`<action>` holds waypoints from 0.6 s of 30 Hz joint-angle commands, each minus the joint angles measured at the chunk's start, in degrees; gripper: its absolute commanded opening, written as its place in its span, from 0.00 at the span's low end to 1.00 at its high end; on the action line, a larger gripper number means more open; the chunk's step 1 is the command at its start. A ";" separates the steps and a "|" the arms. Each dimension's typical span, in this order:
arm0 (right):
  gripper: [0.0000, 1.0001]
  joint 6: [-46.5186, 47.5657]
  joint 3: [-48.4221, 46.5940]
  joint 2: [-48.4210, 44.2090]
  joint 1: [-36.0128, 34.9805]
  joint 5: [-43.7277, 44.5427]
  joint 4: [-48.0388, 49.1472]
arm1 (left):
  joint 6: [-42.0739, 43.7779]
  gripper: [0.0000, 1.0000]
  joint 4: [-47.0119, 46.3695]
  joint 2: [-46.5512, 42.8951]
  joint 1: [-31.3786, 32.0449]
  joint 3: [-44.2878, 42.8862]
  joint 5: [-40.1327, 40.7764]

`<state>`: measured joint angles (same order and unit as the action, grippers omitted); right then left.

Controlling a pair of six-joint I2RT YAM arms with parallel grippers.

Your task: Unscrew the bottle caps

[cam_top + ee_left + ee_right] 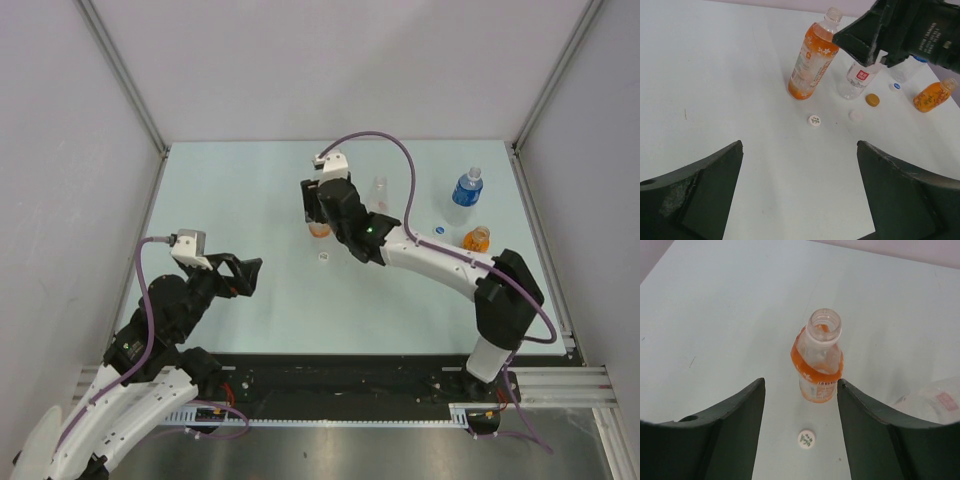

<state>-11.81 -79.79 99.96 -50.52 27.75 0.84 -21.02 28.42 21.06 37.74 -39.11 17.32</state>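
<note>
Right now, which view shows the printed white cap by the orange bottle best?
Right wrist: the cap is largest there, lying flat, framed between the fingers, print visible, near the bottle. Left wrist shows it smaller but unobstructed. Top external shows only a tiny dot.

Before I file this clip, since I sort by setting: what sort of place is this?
Probably a robot test cell in a lab: a pale table boxed in by blank white panels on metal rails, two robot arms bolted at its near edge, and drink bottles and loose caps on it.
</note>
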 commanded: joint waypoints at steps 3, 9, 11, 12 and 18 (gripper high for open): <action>0.63 -0.67 4.80 -13.37 -5.72 4.67 -5.05 | 0.10 1.00 -0.83 0.38 -0.29 -0.61 0.08; 0.65 -1.28 7.54 -29.28 -9.33 13.02 -17.26 | -0.61 1.00 -0.65 3.81 -0.29 -1.14 0.35; 0.65 -1.81 8.85 -34.90 -9.42 16.79 -22.10 | -0.78 1.00 -1.18 6.09 -0.29 -1.49 -0.09; 0.65 -1.98 9.91 -37.19 -9.42 18.21 -23.42 | -1.30 1.00 -1.53 6.97 -0.29 -1.58 -0.44; 0.66 -6.18 23.79 -53.36 -7.41 25.08 -27.99 | -2.36 1.00 -4.17 15.23 -0.29 -3.33 0.42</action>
<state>-13.39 -63.09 52.25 -59.57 45.76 -19.64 -21.58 27.46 32.23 37.74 -39.46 17.15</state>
